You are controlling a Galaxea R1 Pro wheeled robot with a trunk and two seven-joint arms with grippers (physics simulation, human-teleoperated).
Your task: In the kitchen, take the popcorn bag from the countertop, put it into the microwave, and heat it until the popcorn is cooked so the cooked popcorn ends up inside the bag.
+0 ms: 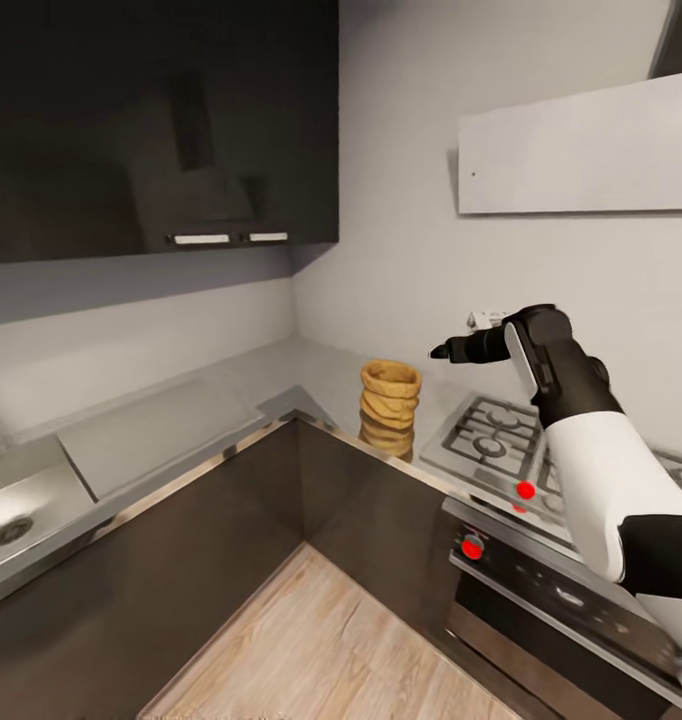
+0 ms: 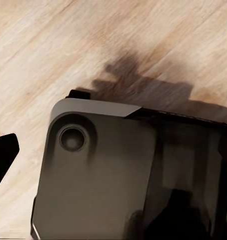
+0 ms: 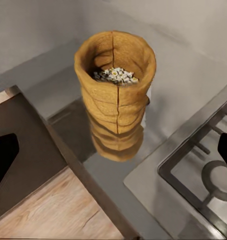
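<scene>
On the brushed grey steel countertop [image 1: 281, 375], near its inner corner and close to the front edge, stands the popcorn bag [image 1: 389, 406]: a tan-brown paper sack, crumpled into ringed horizontal folds with a thick rolled rim, upright and open at the top. Seen from the right wrist, the bag [image 3: 116, 92] has a seam running down its side, and small whitish popcorn [image 3: 115, 75] kernels lie inside it, well below the rim; the polished worktop mirrors the sack beneath it. Just beside the bag sits a gas hob [image 1: 501, 440] with dark metal grates, above a steel-fronted oven [image 1: 551, 600] with red knobs. Glossy black cabinets [image 1: 151, 130] hang on the grey wall, and the floor [image 1: 321, 650] is pale wood grain. The right gripper [image 1: 441, 352] reaches out above the hob, near the bag's rim but apart from it, holding nothing; its dark fingertips sit wide apart at the edges of the wrist view. How the left claw stands cannot be told.
</scene>
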